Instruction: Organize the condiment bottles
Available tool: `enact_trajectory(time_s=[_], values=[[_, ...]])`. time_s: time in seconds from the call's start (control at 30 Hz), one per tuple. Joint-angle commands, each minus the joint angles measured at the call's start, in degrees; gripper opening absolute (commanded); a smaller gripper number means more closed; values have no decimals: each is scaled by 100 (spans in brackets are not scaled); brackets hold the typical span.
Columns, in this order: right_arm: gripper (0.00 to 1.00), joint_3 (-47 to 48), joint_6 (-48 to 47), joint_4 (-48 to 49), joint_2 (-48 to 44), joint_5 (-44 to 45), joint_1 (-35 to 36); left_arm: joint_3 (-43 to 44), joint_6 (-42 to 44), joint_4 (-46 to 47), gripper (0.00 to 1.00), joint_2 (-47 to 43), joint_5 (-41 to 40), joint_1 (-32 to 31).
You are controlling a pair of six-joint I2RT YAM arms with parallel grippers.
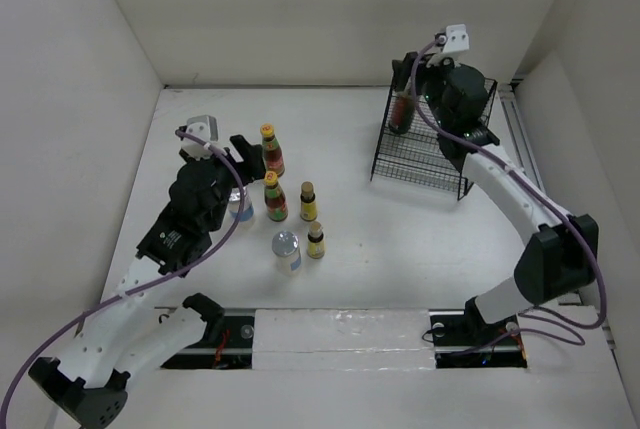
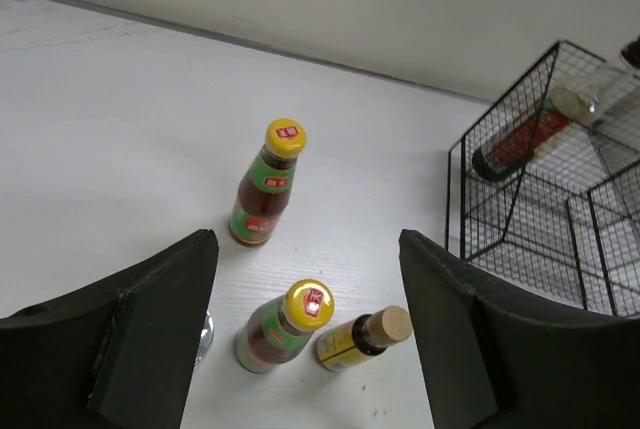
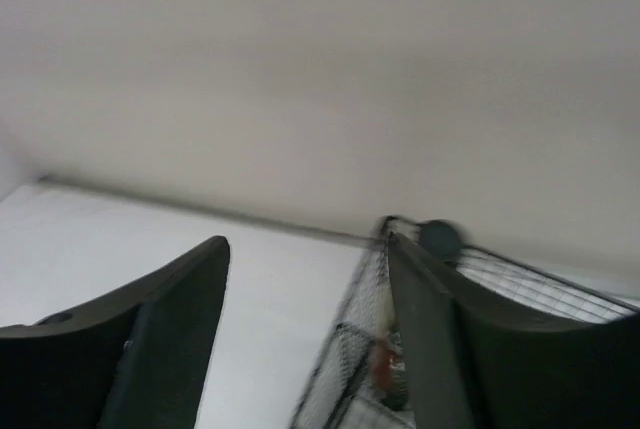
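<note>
Below spread left claw (image 2: 307,241), yellow-capped bottles (image 2: 260,197) (image 2: 280,327), green labels (image 2: 268,171) illegible; right claw (image 3: 307,242) likewise spread.

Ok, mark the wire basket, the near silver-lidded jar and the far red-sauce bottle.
wire basket (image 1: 422,162): top view, on its bare mesh floor.
near silver-lidded jar (image 1: 286,242): top view, on its lid.
far red-sauce bottle (image 2: 285,136): left wrist view, on its yellow cap.

White-walled lab enclosure (image 1: 300,9) around robot table (image 1: 420,239)
</note>
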Motion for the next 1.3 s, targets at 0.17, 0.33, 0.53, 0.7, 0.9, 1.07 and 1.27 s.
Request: enact_trajectory(time_s=[0.17, 0.33, 0.53, 0.7, 0.9, 1.07, 1.27], values=[[21, -682, -701, -1260, -649, -3081, 1856, -38, -527, 26, 83, -520, -1452, 30], [77, -294, -1502, -2825, -587, -3128, 2861, -38, -580, -88, 87, -573, -1454, 30], [99, 153, -1977, -4048, -227, -2442, 3924, 33, -528, -141, 87, -512, -1172, 30], [99, 576, -2092, -4454, 414, -2494, 4181, 33, -527, -141, 87, -652, -1120, 30], [99, 761, -2092, -4638, 845, -2494, 4400, 33, -527, -141, 88, -783, -1120, 30], [99, 813, -2092, -4691, 846, -2591, 4506, 33, -527, -141, 88, -837, -1067, 30], [99, 822, -2144, -4876, 961, -2249, 4691, 33, -527, -141, 88, -889, -1067, 30]])
